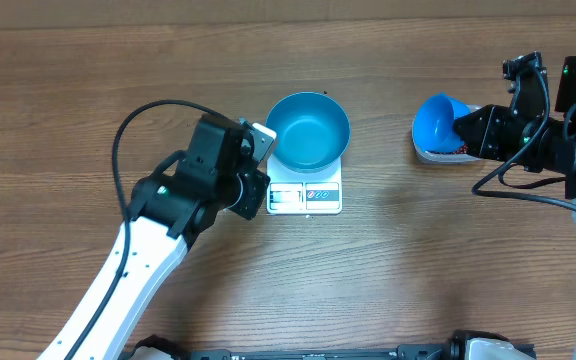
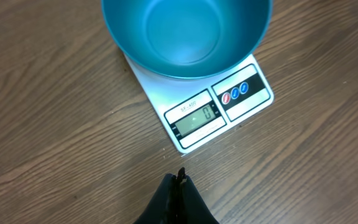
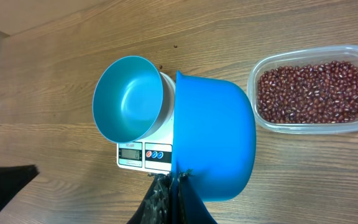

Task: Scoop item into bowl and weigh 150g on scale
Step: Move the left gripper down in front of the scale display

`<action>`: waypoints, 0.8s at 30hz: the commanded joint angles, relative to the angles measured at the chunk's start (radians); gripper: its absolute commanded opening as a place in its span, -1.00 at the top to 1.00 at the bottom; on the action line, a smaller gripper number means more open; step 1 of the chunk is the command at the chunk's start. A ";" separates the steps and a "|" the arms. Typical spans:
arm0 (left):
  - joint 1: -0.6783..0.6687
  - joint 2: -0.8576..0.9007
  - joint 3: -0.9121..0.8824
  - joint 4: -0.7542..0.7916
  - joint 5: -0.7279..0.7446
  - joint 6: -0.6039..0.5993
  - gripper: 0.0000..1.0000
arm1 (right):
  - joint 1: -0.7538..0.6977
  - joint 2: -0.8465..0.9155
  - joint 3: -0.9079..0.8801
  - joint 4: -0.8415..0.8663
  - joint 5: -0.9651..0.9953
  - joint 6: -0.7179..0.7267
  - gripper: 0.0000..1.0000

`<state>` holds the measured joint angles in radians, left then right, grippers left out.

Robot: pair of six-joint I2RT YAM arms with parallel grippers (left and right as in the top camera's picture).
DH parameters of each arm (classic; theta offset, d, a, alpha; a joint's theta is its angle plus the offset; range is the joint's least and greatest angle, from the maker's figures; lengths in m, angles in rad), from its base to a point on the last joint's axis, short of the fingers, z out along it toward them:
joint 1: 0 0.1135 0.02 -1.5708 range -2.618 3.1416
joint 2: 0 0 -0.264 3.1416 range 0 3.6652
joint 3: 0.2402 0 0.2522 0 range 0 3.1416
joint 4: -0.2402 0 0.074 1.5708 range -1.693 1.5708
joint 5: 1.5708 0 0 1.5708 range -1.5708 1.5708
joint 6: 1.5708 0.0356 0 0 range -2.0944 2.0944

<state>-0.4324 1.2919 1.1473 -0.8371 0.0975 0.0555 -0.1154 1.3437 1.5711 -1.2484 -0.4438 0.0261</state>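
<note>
Although the empty bowl (image 1: 308, 130) already sits on the scale (image 1: 305, 196), which shows 0, all beans (image 3: 309, 93) lie in the tub (image 3: 309, 127), with the right gripper (image 3: 174, 179) clamped on the empty scoop (image 3: 213, 143) and the left gripper (image 2: 179, 180) closed on nothing.

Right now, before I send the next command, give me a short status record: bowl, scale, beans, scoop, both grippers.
bowl: blue, empty, sitting on the scale
scale: display reads 0
beans: in the clear tub, to the right of the scale
scoop: blue, held near the clear tub; no beans visible in it from overhead
left gripper: shut, holding nothing, beside the scale
right gripper: shut on the scoop
</note>
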 commanded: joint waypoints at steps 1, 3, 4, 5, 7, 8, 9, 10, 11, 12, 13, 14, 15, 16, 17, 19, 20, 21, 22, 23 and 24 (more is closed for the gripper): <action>-0.005 -0.116 -0.026 -0.019 0.023 -0.028 0.91 | 0.006 -0.005 0.032 0.005 0.018 0.000 0.93; -0.005 -0.152 -0.061 -0.012 0.022 -0.047 0.90 | 0.006 -0.005 0.032 0.005 0.025 0.000 0.93; -0.005 -0.179 -0.101 0.005 0.017 -0.092 0.91 | 0.006 -0.005 0.032 0.006 0.025 0.000 0.93; -0.005 -0.194 -0.128 0.020 0.015 -0.117 0.90 | 0.006 -0.005 0.032 0.006 0.025 0.000 0.93; -0.005 -0.237 -0.222 0.082 0.015 -0.160 0.91 | 0.006 -0.005 0.032 0.006 0.025 0.000 0.93; -0.005 -0.263 -0.286 0.124 0.015 -0.167 0.90 | 0.006 -0.005 0.032 0.006 0.025 0.000 0.93; -0.005 -0.280 -0.328 0.156 0.015 -0.157 0.88 | 0.006 -0.005 0.032 0.007 0.025 0.000 0.93; -0.005 -0.290 -0.356 0.180 0.019 -0.129 0.88 | 0.006 -0.005 0.032 0.008 0.025 0.000 0.93; -0.005 -0.295 -0.384 0.212 0.027 -0.074 0.85 | 0.006 -0.005 0.032 0.009 0.025 0.000 0.93; -0.005 -0.289 -0.399 0.229 0.026 0.003 0.85 | 0.006 -0.005 0.032 0.011 0.025 0.000 0.93; -0.005 -0.282 -0.403 0.234 0.025 0.052 0.87 | 0.006 -0.005 0.032 0.013 0.025 0.000 0.93; -0.005 -0.272 -0.405 0.237 0.025 0.104 0.88 | 0.006 -0.005 0.032 0.014 0.025 0.000 0.93; -0.005 -0.257 -0.406 0.236 0.025 0.163 0.90 | 0.006 -0.005 0.032 0.016 0.025 0.000 0.93; -0.005 -0.245 -0.406 0.235 0.025 0.188 0.91 | 0.006 -0.005 0.032 0.019 0.025 0.000 0.93; -0.005 -0.224 -0.406 0.231 0.025 0.208 0.92 | 0.006 -0.005 0.032 0.022 0.025 0.000 0.93; -0.005 -0.187 -0.406 0.229 0.029 0.203 0.92 | 0.006 -0.005 0.032 0.024 0.025 0.000 0.93; -0.005 -0.168 -0.406 0.232 0.035 0.187 0.91 | 0.006 -0.005 0.032 0.024 0.025 0.000 0.93; -0.005 -0.149 -0.406 0.245 0.057 0.166 0.92 | 0.006 -0.005 0.032 0.023 0.025 0.000 0.93; -0.005 -0.143 -0.406 0.254 0.075 0.160 0.92 | 0.006 -0.005 0.032 0.023 0.025 0.000 0.93; -0.005 -0.140 -0.406 0.266 0.090 0.157 0.92 | 0.006 -0.005 0.032 0.023 0.025 0.000 0.92; -0.005 -0.140 -0.406 0.279 0.095 0.157 0.92 | 0.006 -0.005 0.032 0.023 0.025 0.000 0.93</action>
<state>-0.4324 1.1427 0.7452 -0.5854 0.1345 0.1944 -0.1150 1.3437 1.5711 -1.2316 -0.4255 0.0261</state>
